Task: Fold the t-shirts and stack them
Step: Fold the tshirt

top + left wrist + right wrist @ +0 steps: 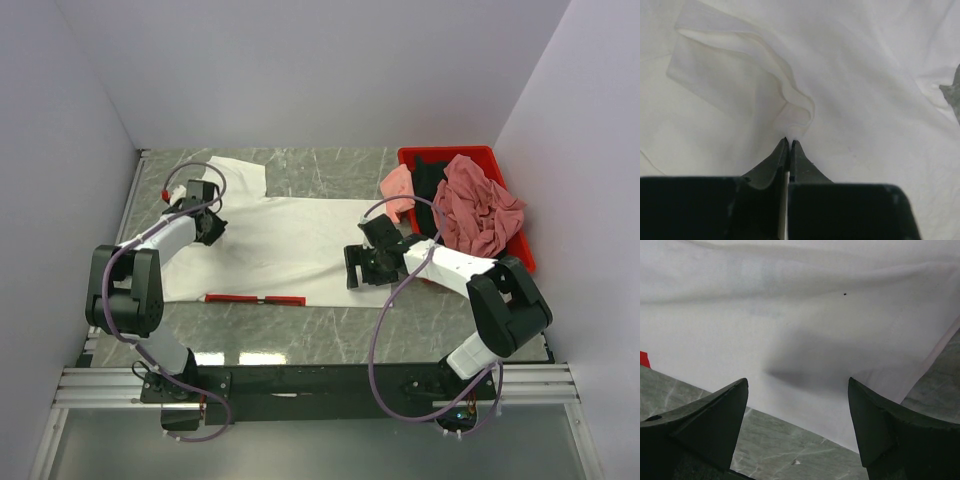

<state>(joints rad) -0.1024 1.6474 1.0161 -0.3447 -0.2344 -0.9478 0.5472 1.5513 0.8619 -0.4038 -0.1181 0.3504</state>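
Red bin (430, 152) at 2 o'clock holds a dusty rose tee (480, 205), pink tee (398, 185) and black tee (428, 178), bunched and partly hidden. White t-shirt (290, 245) lies spread on the bench (330, 335). The left jaws pinch its fold, and the right jaws gape over its 4 o'clock edge.

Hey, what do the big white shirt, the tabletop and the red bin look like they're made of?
The white t-shirt: soft matte cloth, likely cotton; it wrinkles and folds. The tabletop: glossy grey-green marble look with pale veins, possibly laminate. The red bin: smooth rigid plastic, by its moulded rim.
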